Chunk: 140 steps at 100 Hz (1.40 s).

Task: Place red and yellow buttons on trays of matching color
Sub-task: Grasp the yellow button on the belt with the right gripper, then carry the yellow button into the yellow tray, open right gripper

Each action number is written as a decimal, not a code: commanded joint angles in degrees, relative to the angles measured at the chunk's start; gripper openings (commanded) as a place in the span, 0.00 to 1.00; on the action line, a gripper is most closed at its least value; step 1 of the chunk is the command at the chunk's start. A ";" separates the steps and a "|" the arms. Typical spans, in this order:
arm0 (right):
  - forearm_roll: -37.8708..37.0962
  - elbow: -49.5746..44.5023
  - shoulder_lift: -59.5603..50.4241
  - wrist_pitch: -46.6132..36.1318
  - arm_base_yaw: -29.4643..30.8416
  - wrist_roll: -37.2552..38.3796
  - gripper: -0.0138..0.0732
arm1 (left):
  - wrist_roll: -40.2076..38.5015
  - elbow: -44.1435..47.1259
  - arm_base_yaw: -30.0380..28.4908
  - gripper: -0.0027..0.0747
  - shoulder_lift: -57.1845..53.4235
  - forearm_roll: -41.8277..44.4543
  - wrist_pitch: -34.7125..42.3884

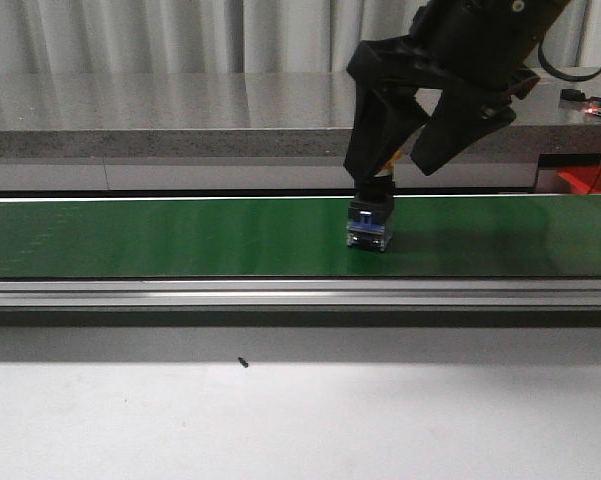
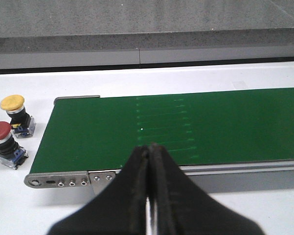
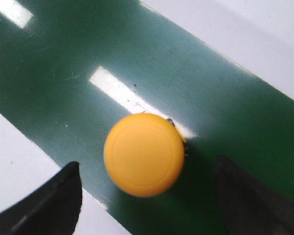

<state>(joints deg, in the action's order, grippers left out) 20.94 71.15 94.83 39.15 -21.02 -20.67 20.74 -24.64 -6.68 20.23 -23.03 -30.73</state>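
Green conveyor belt (image 1: 180, 238) on a white table (image 1: 300, 420), one yellow-capped button (image 3: 144, 154) upright on the belt.

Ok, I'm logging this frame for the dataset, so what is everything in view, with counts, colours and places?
conveyor belt: one, green, running across the table in front of the robot.
yellow button on the belt: one, yellow cap on a dark base, standing upright under the right gripper.
yellow button off the belt: one, on the white table beside the belt's end.
red button: one, on the white table next to that yellow one.
red tray: one, only partly visible at the far right.
table: one, white.
left gripper: one, black, shut, above the belt's near edge.
right gripper: one, black, open, straddling the belt button.
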 commanded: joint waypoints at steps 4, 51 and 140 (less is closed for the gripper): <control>1.09 3.13 -0.78 -2.18 -0.16 -0.68 0.80 | -0.20 -1.45 0.43 0.01 0.38 -1.45 4.08; 1.03 4.83 0.56 2.02 -0.16 -0.61 0.35 | -0.20 -1.45 0.43 0.01 0.38 -1.45 4.08; 5.52 7.38 -9.13 13.83 46.29 1.39 0.35 | -0.20 -1.45 0.43 0.01 0.38 -1.45 4.08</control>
<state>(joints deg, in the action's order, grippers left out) 23.62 76.74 87.90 54.89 21.20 -19.49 20.84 -24.64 -6.68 20.23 -23.03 -30.73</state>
